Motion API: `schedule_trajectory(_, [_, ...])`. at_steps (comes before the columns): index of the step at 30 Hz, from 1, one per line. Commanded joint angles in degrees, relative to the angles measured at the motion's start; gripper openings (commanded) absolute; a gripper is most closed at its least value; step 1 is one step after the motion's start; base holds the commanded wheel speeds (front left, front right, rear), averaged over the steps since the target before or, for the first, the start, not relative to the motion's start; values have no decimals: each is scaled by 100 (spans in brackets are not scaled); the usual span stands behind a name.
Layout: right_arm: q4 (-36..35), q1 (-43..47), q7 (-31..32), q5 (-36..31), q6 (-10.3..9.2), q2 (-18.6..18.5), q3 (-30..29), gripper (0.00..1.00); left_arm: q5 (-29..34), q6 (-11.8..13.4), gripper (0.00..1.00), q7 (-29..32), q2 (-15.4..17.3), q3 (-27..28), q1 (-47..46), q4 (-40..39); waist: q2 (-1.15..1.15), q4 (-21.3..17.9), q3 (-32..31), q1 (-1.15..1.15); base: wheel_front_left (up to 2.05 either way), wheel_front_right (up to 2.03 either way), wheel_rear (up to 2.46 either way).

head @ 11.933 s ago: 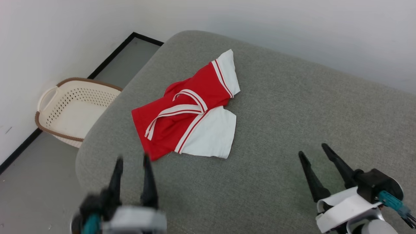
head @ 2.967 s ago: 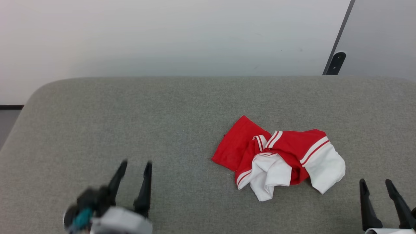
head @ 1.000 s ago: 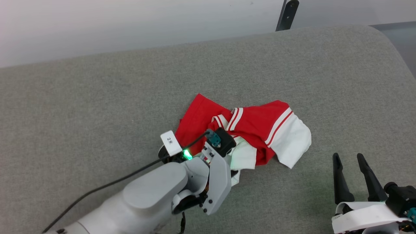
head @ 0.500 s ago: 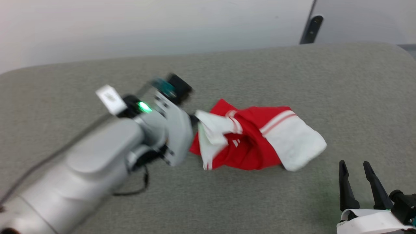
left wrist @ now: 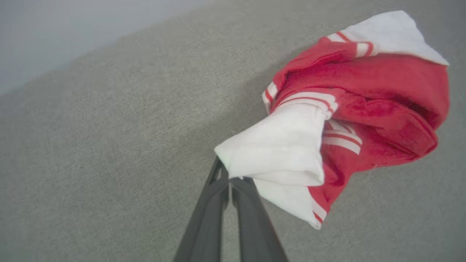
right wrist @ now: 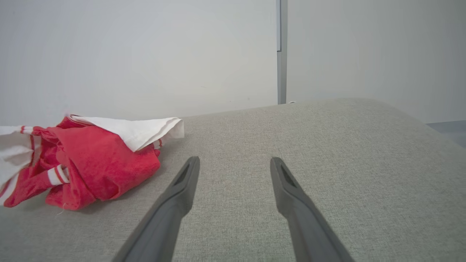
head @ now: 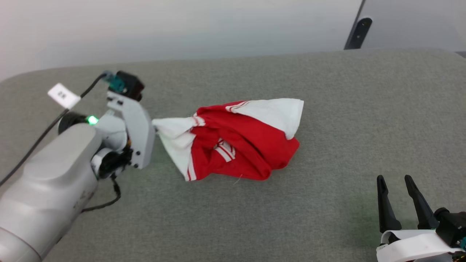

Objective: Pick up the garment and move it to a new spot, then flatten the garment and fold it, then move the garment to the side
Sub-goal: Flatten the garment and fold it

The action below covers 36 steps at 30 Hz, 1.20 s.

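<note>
Grey woven fabric covers a broad padded surface (head: 327, 91) with rounded corners, set against a plain pale wall (head: 182, 29). On it, a little left of the middle in the head view, sits the garment (head: 240, 145), a red T-shirt bunched into a loose heap. One white sleeve (head: 174, 131) with red-and-white striped trim is drawn out taut to the left, where the left pincer (left wrist: 228, 180) has its two dark fingers pressed together on the sleeve's edge, pinching the cloth. The left wrist view shows the fabric fanning out from that pinch into the crumpled red body (left wrist: 364, 91). A second white sleeve (head: 280, 112) lies folded over the far right side of the heap. In the right wrist view the red bulk (right wrist: 102, 160) rests on the surface at the left. Behind the pinch, the left arm's pale grey forearm (head: 51, 182) reaches in from the near left, carrying a lit green light (head: 92, 120), a small white tag (head: 63, 95) and a black cable (head: 29, 145). The right pincer (head: 394, 180) is at the near right corner, well apart from the garment, its fingers spread and holding nothing, tips pointing toward the far side (right wrist: 235, 162). A dark slanted post (head: 358, 32) stands against the wall at the far right.
</note>
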Motion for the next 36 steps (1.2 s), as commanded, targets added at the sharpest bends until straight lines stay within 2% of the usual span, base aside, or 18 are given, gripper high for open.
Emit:
schedule_trajectory(1, [-1, -53, -28, 70, -4, -28, 20, 100, -18, -17, 0, -17, -21, -5, 82, 106, 0, -96, 91, 0, 0, 0, 0])
schedule_trajectory(4, [-10, -127, -28, 77, -4, -68, 23, 100, -66, -68, 0, -142, -89, 8, 152, 646, 0, -219, 230, 0, 0, 0, 0])
schedule_trajectory(10, [-44, -195, -28, 113, -4, -111, 37, 100, -27, -124, 0, -320, -159, -8, 156, 1194, 0, -295, 412, 0, 0, 0, 0])
schedule_trajectory(11, [-51, -215, -28, 119, -4, -114, 45, 100, -24, -134, 2, -356, -170, -5, 146, 1295, 0, -303, 446, 0, 0, 0, 0])
schedule_trajectory(12, [-51, -237, -28, 124, -4, -122, 53, 100, -10, -142, 10, -401, -178, -9, 128, 1400, 0, -308, 477, 0, 0, 0, 0])
schedule_trajectory(17, [-37, -340, -28, 126, -4, -159, 74, 100, 27, -160, 7, -436, -310, -69, 56, 1881, 0, -294, 602, 0, 0, 0, 0])
schedule_trajectory(18, [-31, -360, -28, 123, -4, -165, 83, 100, 28, -173, 12, -432, -345, -85, 53, 1954, 0, -287, 615, 0, 0, 0, 0])
schedule_trajectory(21, [-21, -393, -28, 116, -4, -180, 103, 100, 7, -193, 36, -573, -444, -68, 0, 2110, 0, -264, 628, 0, 0, 0, 0])
schedule_trajectory(22, [-19, -402, -28, 114, -4, -185, 102, 100, 23, -205, 98, -635, -463, -72, -39, 2140, 0, -250, 620, 0, 0, 0, 0])
schedule_trajectory(31, [-41, -222, -28, 68, -4, -206, 9, 100, 173, -236, 100, -999, -461, -192, -373, 2118, 0, 57, 420, 0, 0, 0, 0])
schedule_trajectory(36, [-61, -119, -28, 38, -4, -185, -27, 100, 120, -245, 100, -840, -416, -271, -398, 1895, 0, 249, 275, 0, 0, 0, 0])
